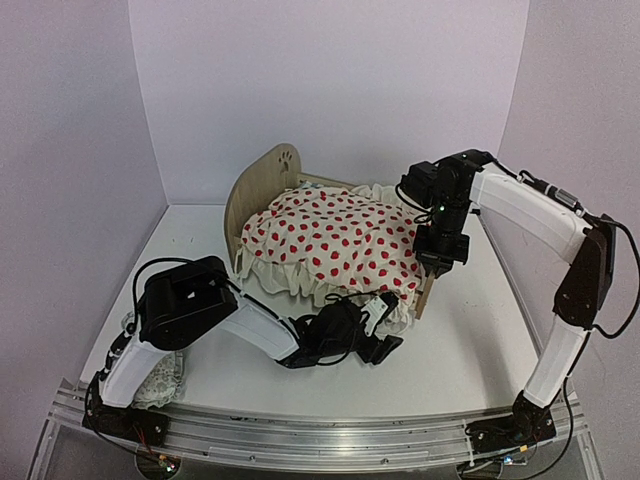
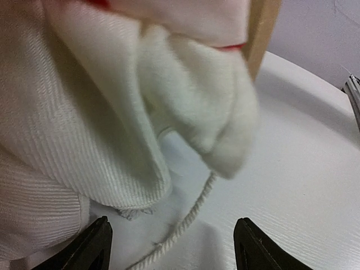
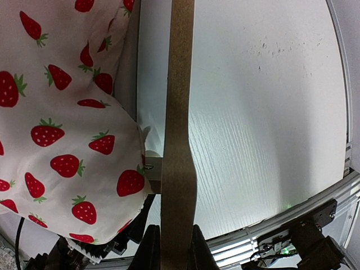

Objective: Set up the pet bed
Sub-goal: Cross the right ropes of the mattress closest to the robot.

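The pet bed, of light plywood, stands mid-table with its rounded paw-print headboard at the back left. A cream ruffled blanket with red strawberries covers its top. My right gripper comes down from above and is shut on the footboard, whose top edge runs between its fingers. In the right wrist view the blanket hangs left of the board. My left gripper lies low at the bed's near right corner, open, with nothing in it. Its wrist view shows the white ruffle and a loose cord just ahead of the fingers.
A small patterned pillow lies at the near left, partly under the left arm. White walls close in the table on three sides. An aluminium rail runs along the near edge. Bare tabletop lies right of the bed.
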Available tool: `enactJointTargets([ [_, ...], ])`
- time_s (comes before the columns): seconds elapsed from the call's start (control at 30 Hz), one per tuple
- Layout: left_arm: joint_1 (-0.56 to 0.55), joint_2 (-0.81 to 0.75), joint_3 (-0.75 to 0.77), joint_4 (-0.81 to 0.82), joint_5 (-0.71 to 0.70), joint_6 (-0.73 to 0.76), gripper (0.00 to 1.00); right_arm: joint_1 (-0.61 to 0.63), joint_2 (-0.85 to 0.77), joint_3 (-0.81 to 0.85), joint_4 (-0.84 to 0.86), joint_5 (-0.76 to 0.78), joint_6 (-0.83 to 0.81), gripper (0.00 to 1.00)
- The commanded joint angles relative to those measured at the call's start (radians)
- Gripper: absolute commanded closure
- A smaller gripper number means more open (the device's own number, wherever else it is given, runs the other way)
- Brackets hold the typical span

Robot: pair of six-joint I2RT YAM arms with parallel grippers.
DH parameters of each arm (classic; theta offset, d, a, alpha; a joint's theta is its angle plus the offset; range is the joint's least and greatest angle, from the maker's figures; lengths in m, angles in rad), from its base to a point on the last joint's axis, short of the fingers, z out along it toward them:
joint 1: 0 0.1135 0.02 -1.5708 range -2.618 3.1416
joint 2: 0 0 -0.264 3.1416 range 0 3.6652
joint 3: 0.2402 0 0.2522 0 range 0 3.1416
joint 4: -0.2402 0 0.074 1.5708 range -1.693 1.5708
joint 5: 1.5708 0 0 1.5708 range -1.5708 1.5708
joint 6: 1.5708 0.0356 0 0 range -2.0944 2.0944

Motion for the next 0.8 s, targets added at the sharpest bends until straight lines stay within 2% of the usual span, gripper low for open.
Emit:
enactJointTargets([
  [0.0, 0.018, 0.047, 0.080, -0.023, 0.003, -0.027, 0.24, 0.046, 0.002, 0.014, 0.381, -0.050, -0.147, 1.00],
  [0.2, 0.017, 0.092, 0.133, -0.031, 0.049, -0.011, 0.27, 0.046, 0.000, 0.002, 0.395, -0.049, -0.151, 1.00],
  [0.37, 0.017, 0.109, 0.139, -0.038, 0.047, -0.012, 0.37, 0.046, -0.001, -0.006, 0.402, -0.050, -0.155, 1.00],
  [0.63, 0.017, 0.125, 0.154, -0.054, 0.006, -0.041, 0.60, 0.046, -0.009, -0.037, 0.415, -0.055, -0.157, 1.00],
  [0.7, 0.017, 0.130, 0.162, -0.062, 0.001, -0.042, 0.71, 0.046, -0.012, -0.047, 0.419, -0.057, -0.158, 1.00],
  [0.77, 0.018, 0.133, 0.172, -0.083, -0.002, -0.044, 0.86, 0.046, -0.015, -0.061, 0.424, -0.056, -0.158, 1.00],
])
